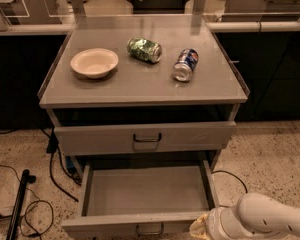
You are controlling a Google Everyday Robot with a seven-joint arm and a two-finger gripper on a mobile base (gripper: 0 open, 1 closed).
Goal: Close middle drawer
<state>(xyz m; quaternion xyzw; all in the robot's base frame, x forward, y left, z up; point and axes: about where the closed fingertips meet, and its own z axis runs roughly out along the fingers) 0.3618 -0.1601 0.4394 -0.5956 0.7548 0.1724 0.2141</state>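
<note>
The middle drawer (145, 194) is a wide, shallow grey tray pulled far out of the grey cabinet (140, 91). It is empty inside. Its low front (105, 225) lies at the bottom edge of the view, with a small dark loop handle (150, 230) at the centre. My white arm (262, 220) comes in from the bottom right. My gripper (199, 229) is at its yellowish end, right beside the right end of the drawer front and partly cut off by the bottom edge.
The taller top drawer (190, 136) with its bigger dark handle (147, 138) stands slightly out. On the cabinet top are a white bowl (94, 62), a green can (144, 49) and a blue can (185, 64), both lying down. Cables (20, 196) lie on the floor at left.
</note>
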